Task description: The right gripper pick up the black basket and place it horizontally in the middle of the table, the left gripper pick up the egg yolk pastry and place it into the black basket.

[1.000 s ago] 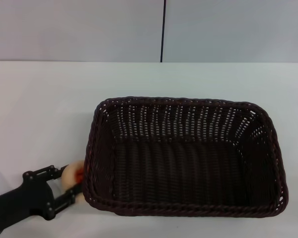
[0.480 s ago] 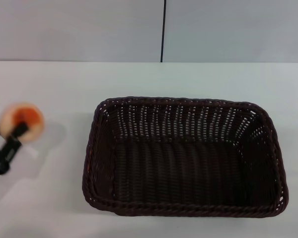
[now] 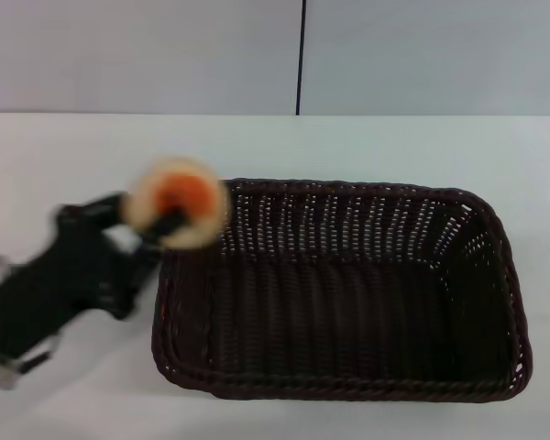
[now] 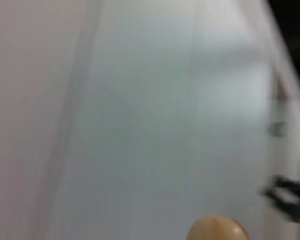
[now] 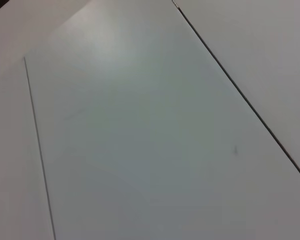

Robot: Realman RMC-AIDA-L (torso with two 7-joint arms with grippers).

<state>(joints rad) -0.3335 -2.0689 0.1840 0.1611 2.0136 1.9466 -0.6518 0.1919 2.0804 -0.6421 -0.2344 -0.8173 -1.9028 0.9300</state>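
Observation:
The black basket [image 3: 348, 293] lies lengthwise across the middle of the white table [image 3: 64, 156], open side up and empty. My left gripper [image 3: 170, 220] is shut on the egg yolk pastry [image 3: 176, 202], a cream bun with an orange patch, and holds it in the air above the basket's far left corner. The black left arm runs down to the lower left. The pastry's edge also shows in the left wrist view [image 4: 217, 229]. My right gripper shows, blurred, at the right edge of that view.
A grey wall with a dark vertical seam [image 3: 301, 55] stands behind the table. The right wrist view shows only pale flat panels with thin seams [image 5: 240, 95].
My left gripper took the pastry from beside the basket's near left corner, swung up and left, and has now come right to the basket's far left corner. The basket has not moved.

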